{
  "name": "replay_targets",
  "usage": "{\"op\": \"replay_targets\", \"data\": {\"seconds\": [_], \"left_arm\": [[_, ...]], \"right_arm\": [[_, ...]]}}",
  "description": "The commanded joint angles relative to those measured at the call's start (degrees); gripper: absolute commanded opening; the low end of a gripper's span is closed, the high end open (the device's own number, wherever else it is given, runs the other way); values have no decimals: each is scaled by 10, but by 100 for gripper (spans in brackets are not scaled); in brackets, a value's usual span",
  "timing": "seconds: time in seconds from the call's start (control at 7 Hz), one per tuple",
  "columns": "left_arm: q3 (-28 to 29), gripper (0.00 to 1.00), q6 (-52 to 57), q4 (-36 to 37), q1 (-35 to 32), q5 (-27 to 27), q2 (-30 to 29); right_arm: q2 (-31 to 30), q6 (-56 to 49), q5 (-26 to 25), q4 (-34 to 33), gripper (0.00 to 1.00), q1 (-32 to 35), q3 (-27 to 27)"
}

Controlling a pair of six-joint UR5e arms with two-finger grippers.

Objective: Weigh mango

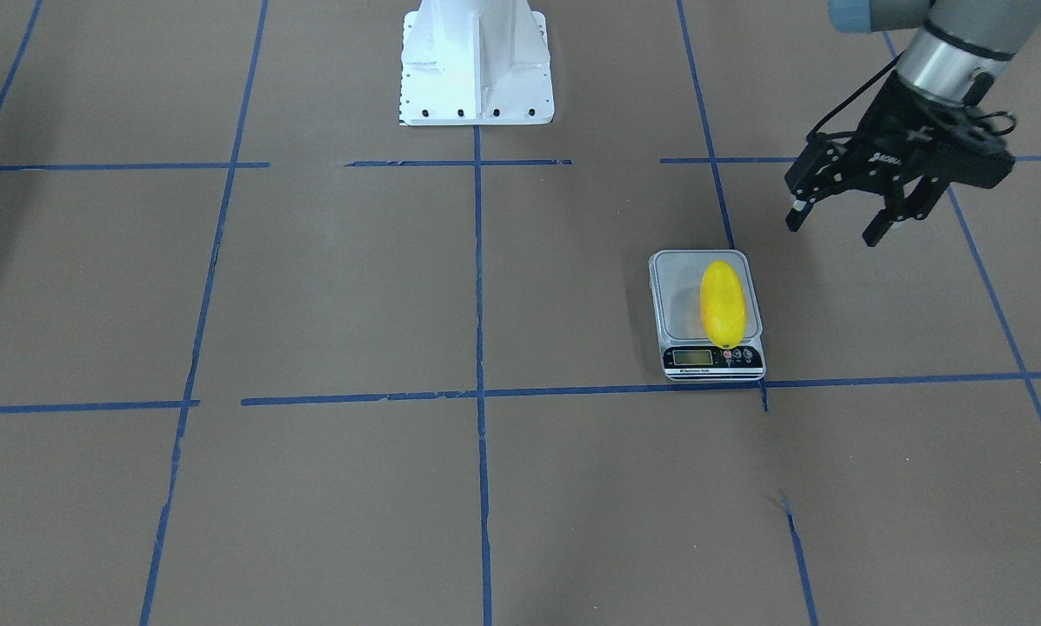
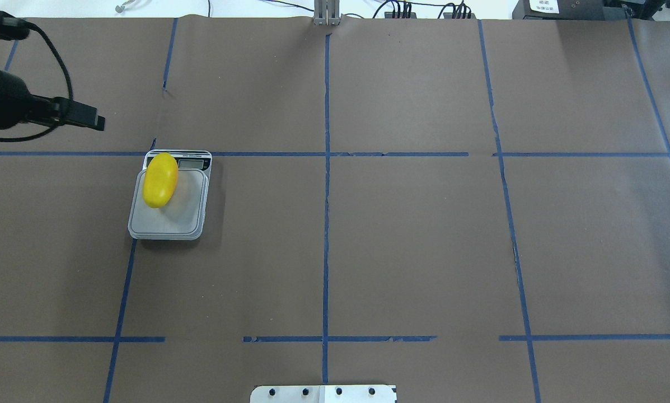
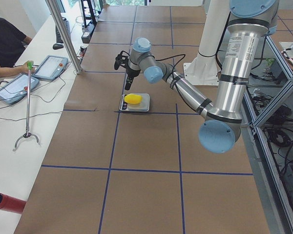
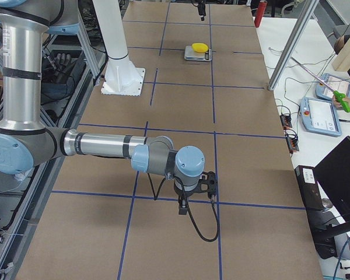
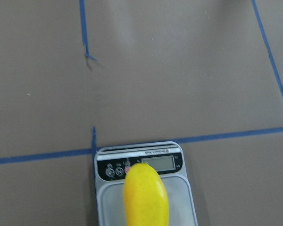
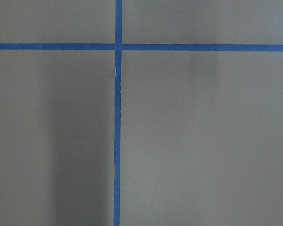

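Observation:
The yellow mango (image 1: 722, 302) lies on the platform of a small grey digital scale (image 1: 681, 296), along the platform's side and overhanging the button panel. It also shows in the overhead view (image 2: 160, 179) and in the left wrist view (image 5: 146, 197), where it partly covers the scale's buttons beside the display (image 5: 158, 163). My left gripper (image 1: 835, 228) is open and empty. It hangs above the table, up and off to the side of the scale, and touches nothing. My right gripper (image 4: 193, 198) shows only in the exterior right view, high over the bare table far from the scale. It is open.
The table is brown paper with a grid of blue tape lines (image 2: 326, 224). The white robot base (image 1: 477, 61) stands at the middle of the robot's edge. Beyond the table's operator side are tablets (image 3: 14, 87), a grabber stick (image 3: 28, 102) and a person.

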Motion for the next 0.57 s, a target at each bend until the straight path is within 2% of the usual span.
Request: {"op": "replay_targets", "data": {"seconds": [0.0, 0.14, 0.43], "left_arm": [[-8, 100, 204, 109, -114, -48, 10], [37, 100, 274, 128, -137, -71, 22], [214, 100, 483, 110, -243, -108, 41]], "right_arm": [[0, 0, 0, 0, 100, 0, 0], [0, 0, 0, 0, 100, 0, -1], [0, 0, 0, 0, 100, 0, 0]]}}
